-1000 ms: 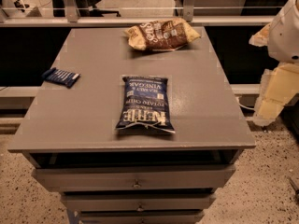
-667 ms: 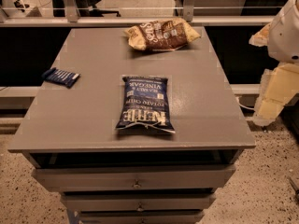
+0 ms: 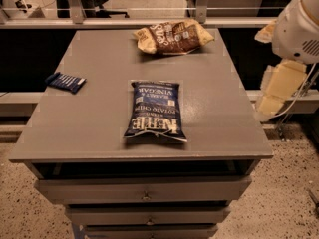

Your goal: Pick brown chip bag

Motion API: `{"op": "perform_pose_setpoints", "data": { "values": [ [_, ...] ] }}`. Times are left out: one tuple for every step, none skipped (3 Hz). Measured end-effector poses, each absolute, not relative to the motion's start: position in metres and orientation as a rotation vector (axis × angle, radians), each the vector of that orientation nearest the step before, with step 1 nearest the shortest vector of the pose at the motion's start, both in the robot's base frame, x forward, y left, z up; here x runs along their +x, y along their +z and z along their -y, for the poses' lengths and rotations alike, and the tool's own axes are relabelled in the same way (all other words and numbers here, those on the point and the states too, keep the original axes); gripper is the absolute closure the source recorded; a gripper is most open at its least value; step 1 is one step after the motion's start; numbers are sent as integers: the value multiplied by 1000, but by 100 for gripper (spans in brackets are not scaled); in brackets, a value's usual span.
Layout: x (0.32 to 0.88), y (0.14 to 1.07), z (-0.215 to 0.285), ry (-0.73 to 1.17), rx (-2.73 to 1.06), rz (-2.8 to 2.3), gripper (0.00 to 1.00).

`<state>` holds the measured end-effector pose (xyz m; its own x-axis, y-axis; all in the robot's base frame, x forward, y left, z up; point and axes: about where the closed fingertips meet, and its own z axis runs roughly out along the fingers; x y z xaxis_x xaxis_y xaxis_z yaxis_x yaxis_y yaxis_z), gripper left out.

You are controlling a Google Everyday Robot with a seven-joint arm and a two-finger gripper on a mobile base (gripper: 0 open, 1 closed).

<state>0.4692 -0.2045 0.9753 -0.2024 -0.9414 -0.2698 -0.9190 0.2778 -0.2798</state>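
The brown chip bag (image 3: 173,37) lies crinkled at the far edge of the grey table (image 3: 99,118), right of centre, with tan ends and white lettering. My arm's white body is at the upper right. The gripper (image 3: 277,88) hangs below it, pale yellow, off the table's right edge and level with the table's middle. It is well to the right of the brown bag and nearer to me, and holds nothing that I can see.
A dark blue Kettle chip bag (image 3: 155,111) lies flat in the table's middle. A small flat blue packet (image 3: 66,82) lies near the left edge. Drawers (image 3: 144,195) sit under the tabletop. A rail (image 3: 149,21) runs behind the table.
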Motion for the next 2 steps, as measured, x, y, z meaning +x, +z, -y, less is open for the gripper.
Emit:
{"op": "perform_pose_setpoints", "data": {
  "values": [
    [518, 968, 192, -73, -1622, -2104, 0],
    [573, 968, 182, -71, -1550, -2031, 0]
  ]
}}
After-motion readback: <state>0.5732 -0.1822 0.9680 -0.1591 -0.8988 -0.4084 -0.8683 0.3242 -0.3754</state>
